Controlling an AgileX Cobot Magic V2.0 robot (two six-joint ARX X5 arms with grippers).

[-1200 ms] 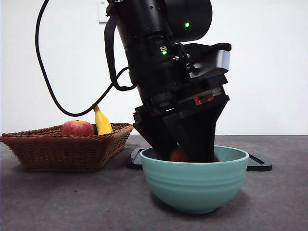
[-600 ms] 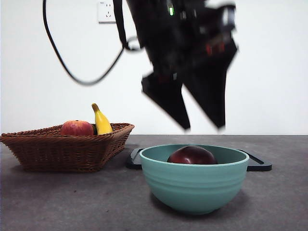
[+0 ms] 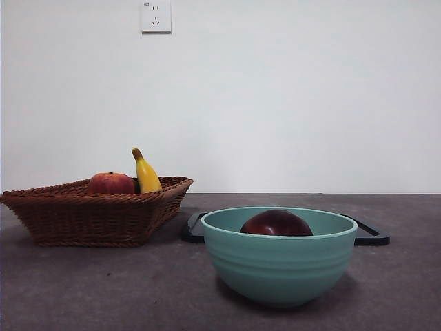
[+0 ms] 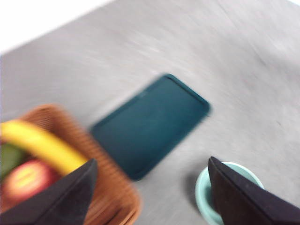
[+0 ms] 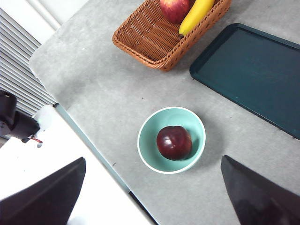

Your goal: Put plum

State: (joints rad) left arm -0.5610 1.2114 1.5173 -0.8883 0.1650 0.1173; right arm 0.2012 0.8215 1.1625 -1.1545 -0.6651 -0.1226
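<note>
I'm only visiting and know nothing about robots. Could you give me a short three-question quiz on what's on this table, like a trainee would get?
1. True or false: the plum lies in the teal bowl.
2. Which fruits are in the wicker basket? A) banana and red apple B) two plums C) none
3. What flat thing lies behind the bowl in the front view?

Key: 1 true. 2 A: banana, red apple. 3 the dark tray.
</note>
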